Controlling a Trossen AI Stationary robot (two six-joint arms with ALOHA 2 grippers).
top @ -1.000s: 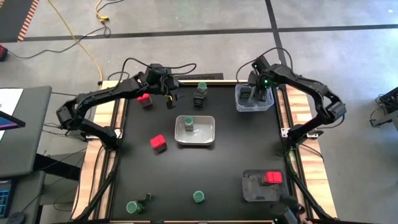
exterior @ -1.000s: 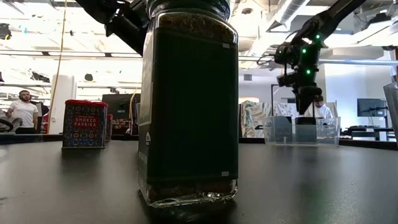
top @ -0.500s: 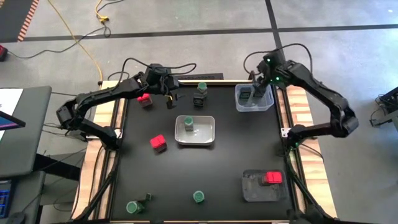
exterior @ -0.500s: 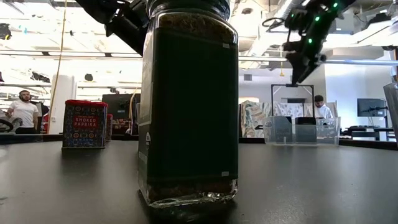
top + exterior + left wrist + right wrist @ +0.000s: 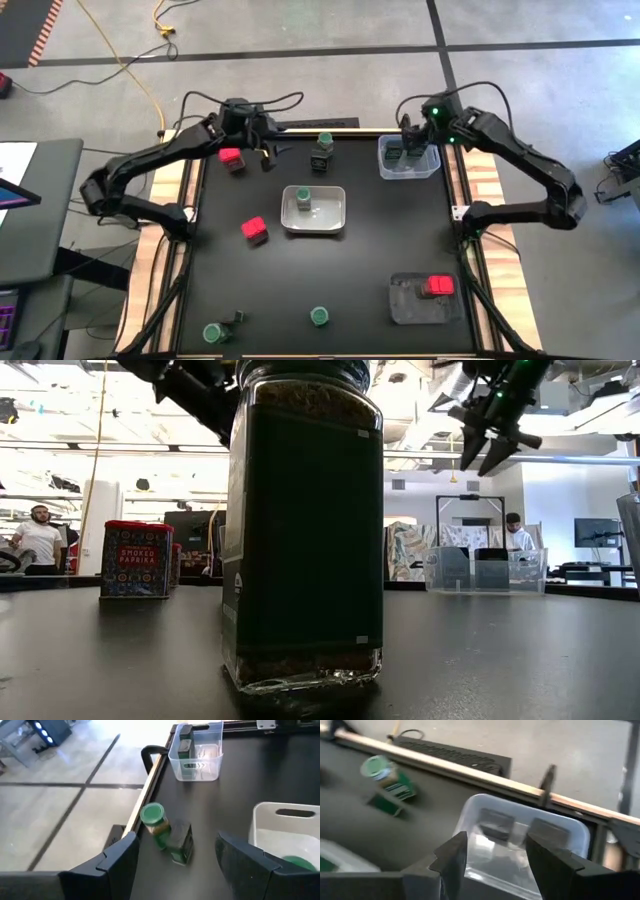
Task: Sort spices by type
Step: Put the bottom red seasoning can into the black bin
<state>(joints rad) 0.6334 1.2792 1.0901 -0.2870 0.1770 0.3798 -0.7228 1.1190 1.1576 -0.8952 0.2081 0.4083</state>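
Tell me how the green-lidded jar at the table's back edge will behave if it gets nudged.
The green-lidded jar looks tall and narrow, so it would probably tip rather than slide. It leans against a dark tin, which may brace it on that side. Being square-sided, it would likely not roll far once down.

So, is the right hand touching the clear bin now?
Apart. In the low view the right hand hangs open well above the clear bin, with open background between them.

Overhead camera looks straight down on the desk (image 5: 320, 270); low camera sits level, close behind a jar (image 5: 305, 530); both wrist cameras share the clear tray (image 5: 196, 751)
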